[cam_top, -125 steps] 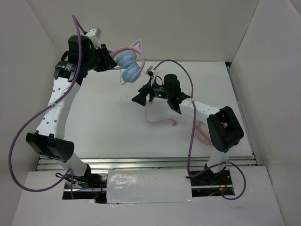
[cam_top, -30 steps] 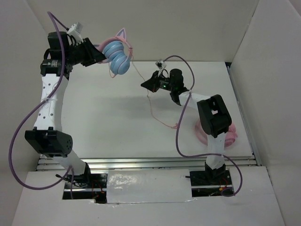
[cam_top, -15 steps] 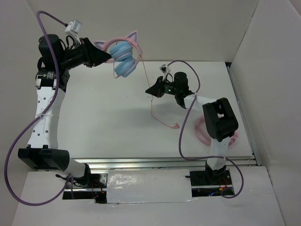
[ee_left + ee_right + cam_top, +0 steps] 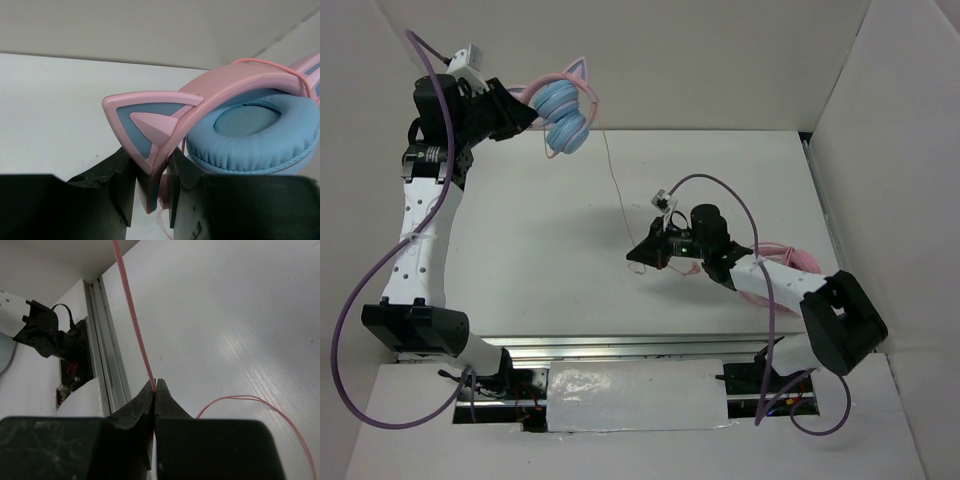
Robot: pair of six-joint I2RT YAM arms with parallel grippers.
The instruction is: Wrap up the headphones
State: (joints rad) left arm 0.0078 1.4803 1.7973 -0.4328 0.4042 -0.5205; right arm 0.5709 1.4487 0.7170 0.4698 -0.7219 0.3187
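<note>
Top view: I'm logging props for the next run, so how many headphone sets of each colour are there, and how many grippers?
Blue-and-pink headphones, with thin pink cable: 1
All-pink headphones: 1
Grippers: 2, the left gripper and the right gripper
Total: 4

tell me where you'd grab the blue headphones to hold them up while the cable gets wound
Take the pink headband just below the cat ear, where the left hand pinches it, coming from the side away from the earcups. The band there is a thin flat strip; the cups are broad and soft, and this grip leaves them clear for winding the cable.
</note>
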